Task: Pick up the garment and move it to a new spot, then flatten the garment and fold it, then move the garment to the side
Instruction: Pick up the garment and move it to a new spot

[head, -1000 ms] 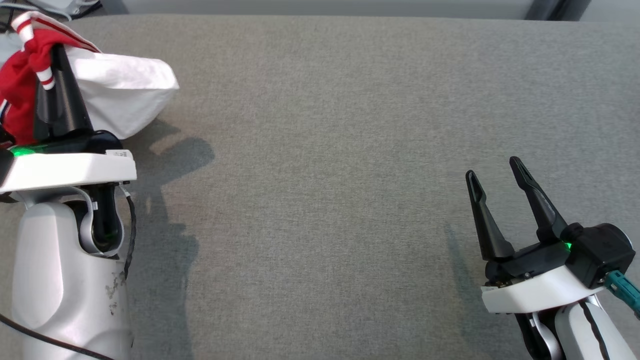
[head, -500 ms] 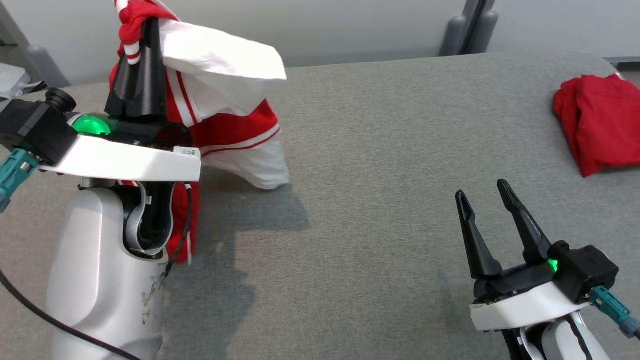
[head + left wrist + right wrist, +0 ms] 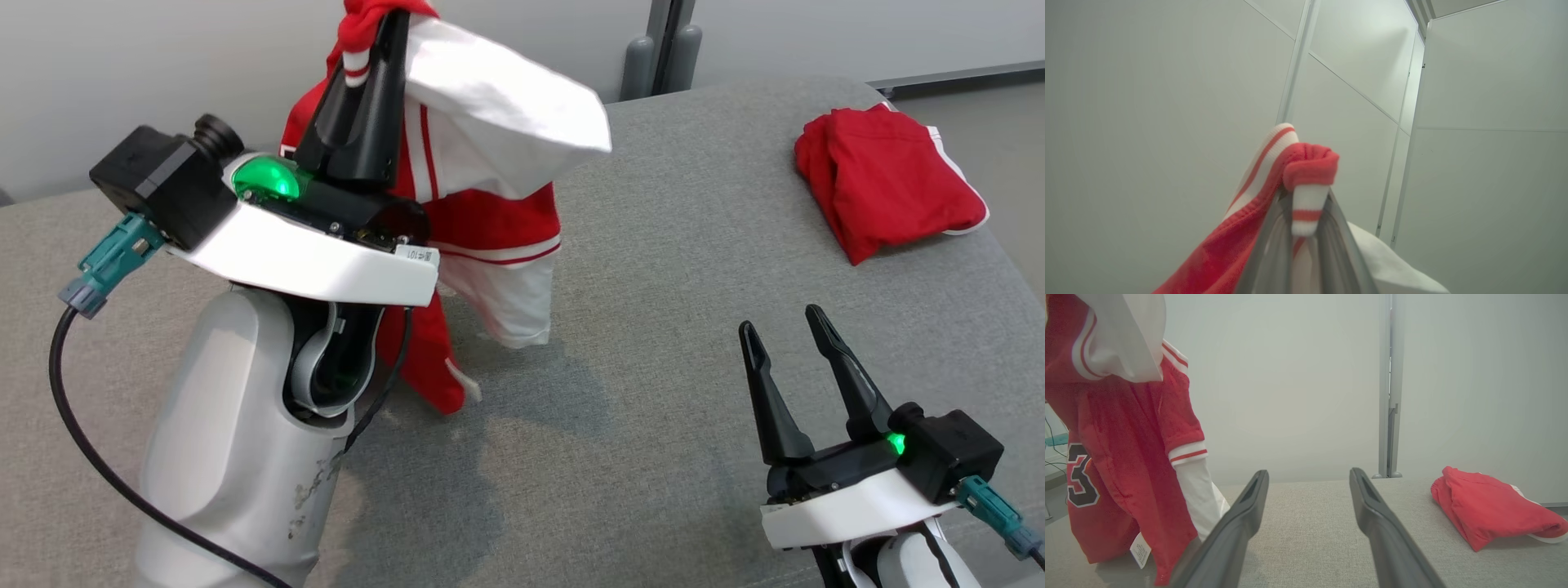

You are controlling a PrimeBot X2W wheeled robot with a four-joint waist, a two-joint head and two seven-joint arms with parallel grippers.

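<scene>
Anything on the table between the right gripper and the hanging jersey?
Nothing: in the head view, bare grey tabletop separates the right gripper from the jersey.

parted fingers (image 3: 1241, 526); garment (image 3: 1126, 465) hangs left, folded red cloth (image 3: 1490, 514) right.

The garment (image 3: 490, 212) is hung from the left gripper (image 3: 392, 16) over the worktop's (image 3: 653, 425) left side. A cloth (image 3: 886, 192) is laid at the far right, behind the right gripper (image 3: 781, 318).

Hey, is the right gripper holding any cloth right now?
No, the right gripper is open, its dark fingers apart over bare grey fabric tabletop; the left gripper holds the red-and-white jersey.
</scene>
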